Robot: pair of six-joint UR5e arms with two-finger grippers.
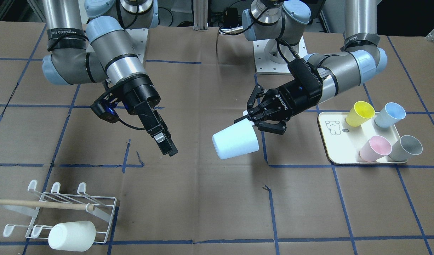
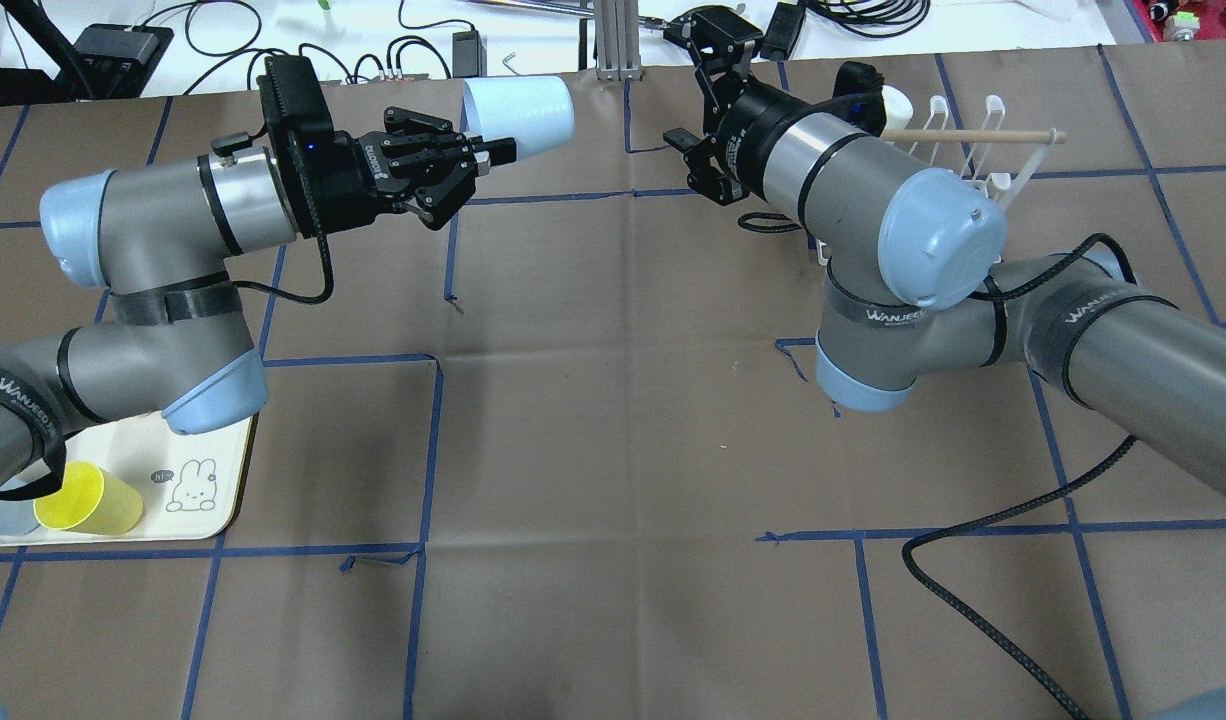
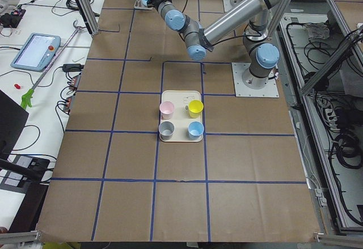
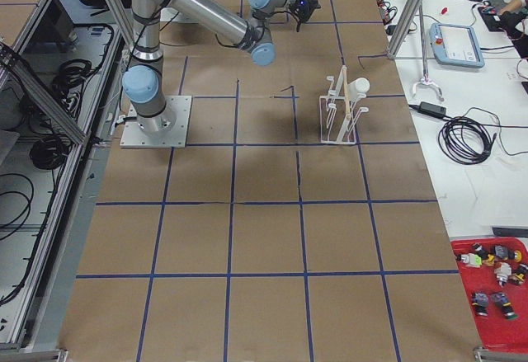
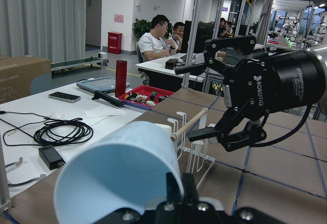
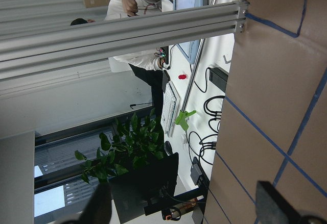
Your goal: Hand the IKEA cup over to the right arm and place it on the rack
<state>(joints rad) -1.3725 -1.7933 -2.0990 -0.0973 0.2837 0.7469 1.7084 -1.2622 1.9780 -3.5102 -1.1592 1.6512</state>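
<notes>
My left gripper (image 1: 253, 122) is shut on one end of a pale blue-white cup (image 1: 234, 143) and holds it sideways above the table's middle. The cup also shows in the overhead view (image 2: 518, 110) and fills the bottom of the left wrist view (image 5: 122, 173). My right gripper (image 1: 166, 146) hangs a short way from the cup, open and empty. The left wrist view shows its jaws spread wide (image 5: 186, 101). The white wire rack (image 1: 61, 207) with its wooden dowel stands near the table's far edge on my right side. A white cup (image 1: 72, 235) sits on it.
A cream tray (image 1: 332, 141) on my left side holds a yellow cup (image 1: 359, 113), a blue cup (image 1: 389, 115), a pink cup (image 1: 375, 148) and a grey cup (image 1: 405, 148). Brown paper with blue tape lines covers the table. People sit beyond the far edge (image 5: 153, 43).
</notes>
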